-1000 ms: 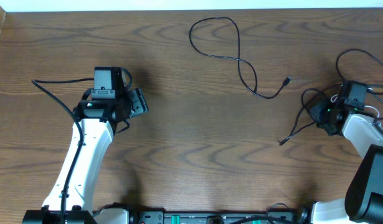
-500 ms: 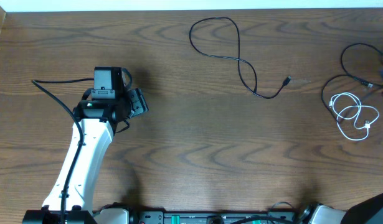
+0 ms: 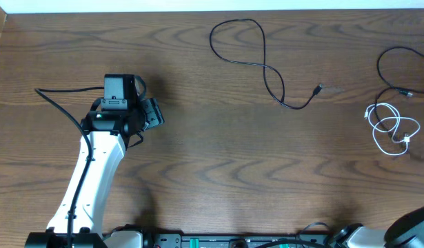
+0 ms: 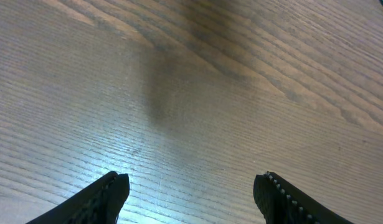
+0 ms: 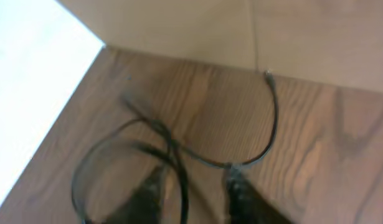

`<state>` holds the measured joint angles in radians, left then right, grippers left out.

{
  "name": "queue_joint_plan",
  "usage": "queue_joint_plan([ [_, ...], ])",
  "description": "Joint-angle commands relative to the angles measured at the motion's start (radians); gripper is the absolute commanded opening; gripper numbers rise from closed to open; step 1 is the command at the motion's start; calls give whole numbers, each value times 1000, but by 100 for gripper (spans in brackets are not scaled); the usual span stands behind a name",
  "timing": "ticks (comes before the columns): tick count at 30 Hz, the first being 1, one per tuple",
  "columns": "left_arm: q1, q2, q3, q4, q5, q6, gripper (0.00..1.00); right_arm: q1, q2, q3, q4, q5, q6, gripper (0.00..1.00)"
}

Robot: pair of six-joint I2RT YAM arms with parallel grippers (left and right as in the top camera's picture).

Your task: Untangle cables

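On the left side of the surface (image 3: 198, 172), my left gripper (image 4: 192, 198) hangs released, jaws wide apart over bare wood, with no cable near it. Toward the middle of the far edge lies one long black cable (image 3: 265, 65), spread in an open loop that trails down to a small plug end (image 3: 319, 88); it lies on its own, well apart from the others. By the right edge a second black cable (image 3: 384, 72) curves in from off the surface, and runs across the white cable (image 3: 389, 129), bunched in a few small overlapping coils. My right gripper (image 5: 194, 193) shows only in the blurred right wrist view. Its jaws look apart, holding nothing, above a black loop that is probably that same right-hand cable. I judge all three cords to be light, limp and a little slippery, so they should drag and flop rather than hold a shape. I would pinch the cord itself just behind a plug, or at the outer edge of a coil, not where strands cross. No container is in view.
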<state>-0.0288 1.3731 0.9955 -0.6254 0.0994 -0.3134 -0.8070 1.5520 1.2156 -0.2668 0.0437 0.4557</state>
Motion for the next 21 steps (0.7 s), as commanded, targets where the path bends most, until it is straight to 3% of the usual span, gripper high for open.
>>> queue_joint_plan([
  [1,4,2,20,-5,-5,6,70,-9,50,15,32,-239,-93,54],
  [4,4,2,20,-5,-5,6,70,-8,45,34,63,-373,-137,81],
  [7,4,2,20,-7,-5,6,70,1,33,100,19,-480,-166,99],
  [11,4,2,20,-7,-5,6,70,82,16,154,-49,-643,-225,99],
  [16,4,2,20,-19,-5,6,70,303,19,138,-164,-818,-301,99],
  [18,4,2,20,-19,-5,6,70,413,29,130,-166,-790,-331,99],
  [21,4,2,20,-18,-5,6,70,587,36,130,-229,-556,-393,94],
])
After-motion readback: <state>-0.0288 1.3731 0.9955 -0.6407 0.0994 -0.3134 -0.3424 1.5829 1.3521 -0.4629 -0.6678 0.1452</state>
